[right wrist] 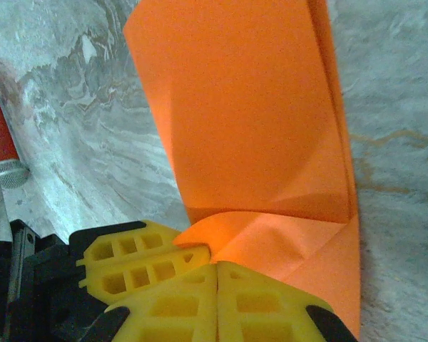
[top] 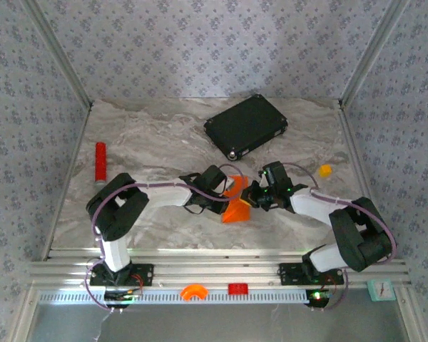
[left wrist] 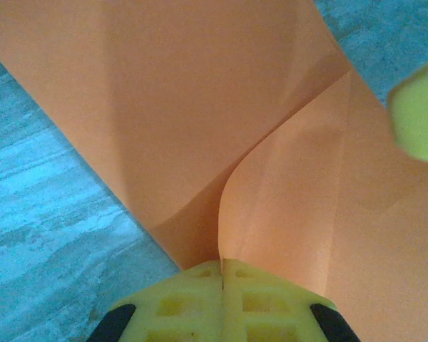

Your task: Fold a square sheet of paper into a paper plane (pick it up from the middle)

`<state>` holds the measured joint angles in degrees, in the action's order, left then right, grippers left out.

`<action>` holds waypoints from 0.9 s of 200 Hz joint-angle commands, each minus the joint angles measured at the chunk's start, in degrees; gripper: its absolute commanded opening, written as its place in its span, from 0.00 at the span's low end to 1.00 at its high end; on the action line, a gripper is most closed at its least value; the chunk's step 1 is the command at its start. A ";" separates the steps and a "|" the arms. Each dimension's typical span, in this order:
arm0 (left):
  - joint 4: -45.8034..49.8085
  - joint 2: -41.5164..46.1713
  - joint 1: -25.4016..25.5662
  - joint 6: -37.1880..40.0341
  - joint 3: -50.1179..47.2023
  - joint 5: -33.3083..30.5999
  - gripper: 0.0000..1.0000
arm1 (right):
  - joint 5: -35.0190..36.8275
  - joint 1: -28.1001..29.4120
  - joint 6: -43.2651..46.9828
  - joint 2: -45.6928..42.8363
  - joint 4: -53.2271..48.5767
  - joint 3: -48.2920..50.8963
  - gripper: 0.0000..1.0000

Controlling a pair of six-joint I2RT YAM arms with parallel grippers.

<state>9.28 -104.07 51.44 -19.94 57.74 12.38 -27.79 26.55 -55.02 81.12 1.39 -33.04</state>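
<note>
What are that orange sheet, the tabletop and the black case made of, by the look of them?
Orange sheet: thin matte paper; it holds sharp creases and curls softly. Tabletop: looks like grey-veined marble, perhaps only a printed laminate. Black case: dark, faintly shiny shell, likely plastic or leatherette; too small to tell.

Thin matt orange paper sheet [top: 237,209], sharply creased, smooth marble-look tabletop [top: 157,135], matt yellow plastic fingers [right wrist: 164,306], black case [top: 246,126] at one o'clock with faint sheen, red cylinder [top: 100,161] at nine o'clock, knurled metal cap [right wrist: 11,173]
</note>
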 commanded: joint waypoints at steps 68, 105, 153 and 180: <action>1.88 -1.13 0.17 0.96 0.28 -0.23 0.00 | 1.25 4.45 -1.57 6.08 0.58 -2.23 0.06; 1.87 -1.09 0.15 0.95 0.29 -0.26 0.00 | 2.14 5.55 -2.30 8.22 1.75 0.39 0.06; 2.15 -0.88 0.15 1.05 0.25 -0.55 0.00 | 2.77 5.20 -2.90 8.02 2.76 3.70 0.05; 2.23 -0.96 0.17 1.00 0.45 -0.52 0.00 | 1.14 5.33 -2.87 6.53 4.53 2.54 0.06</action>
<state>9.28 -104.07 51.44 -19.97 57.71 12.38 -27.20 31.77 -57.28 88.33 7.49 -31.09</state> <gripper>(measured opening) 0.062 0.058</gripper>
